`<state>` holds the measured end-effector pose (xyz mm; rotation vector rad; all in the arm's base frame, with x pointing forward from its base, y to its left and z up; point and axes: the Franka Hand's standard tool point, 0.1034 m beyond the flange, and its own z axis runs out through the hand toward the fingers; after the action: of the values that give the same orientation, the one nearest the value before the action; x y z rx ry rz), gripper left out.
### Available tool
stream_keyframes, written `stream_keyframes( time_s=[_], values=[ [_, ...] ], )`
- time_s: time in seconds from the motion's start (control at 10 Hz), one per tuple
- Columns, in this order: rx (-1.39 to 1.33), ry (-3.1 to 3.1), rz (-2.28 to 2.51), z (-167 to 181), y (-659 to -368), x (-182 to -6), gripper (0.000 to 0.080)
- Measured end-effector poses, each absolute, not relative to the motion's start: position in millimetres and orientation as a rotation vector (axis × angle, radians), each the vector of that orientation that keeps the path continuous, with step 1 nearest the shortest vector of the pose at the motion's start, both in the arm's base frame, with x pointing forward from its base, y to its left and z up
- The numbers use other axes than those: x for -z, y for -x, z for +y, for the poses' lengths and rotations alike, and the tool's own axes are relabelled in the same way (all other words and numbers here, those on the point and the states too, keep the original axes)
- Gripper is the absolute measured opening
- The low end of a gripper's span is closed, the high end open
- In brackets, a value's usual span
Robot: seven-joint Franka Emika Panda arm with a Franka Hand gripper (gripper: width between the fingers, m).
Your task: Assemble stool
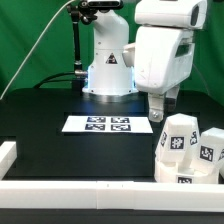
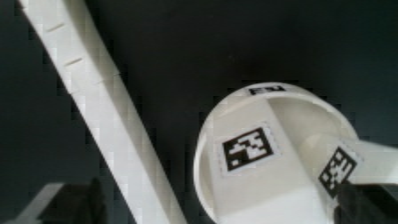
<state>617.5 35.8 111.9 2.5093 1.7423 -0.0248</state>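
Overhead, the tool (image 1: 162, 108) hangs wide apart, holding nothing, above the tagged stool legs (image 1: 190, 150).

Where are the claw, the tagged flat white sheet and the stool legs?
claw (image 1: 162, 113): exterior view, between its dark fingertips.
marker board (image 1: 108, 125): exterior view, middle of the sheet.
stool legs (image 1: 190, 148): exterior view, tagged face of a front leg.
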Motion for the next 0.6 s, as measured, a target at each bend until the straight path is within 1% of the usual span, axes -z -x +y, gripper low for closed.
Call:
stream_keyframes(
  time_s=[0.2, 0.4, 0.6],
  values=[
    [0.046, -2.369, 1.907, 33, -618, -112.0, 0.0649],
    [0.095, -2.131, 2.134, 45, -619, -109.6, 0.0649],
    [0.123, -2.015, 2.225, 51, -620, -105.4, 0.0649]
  ],
)
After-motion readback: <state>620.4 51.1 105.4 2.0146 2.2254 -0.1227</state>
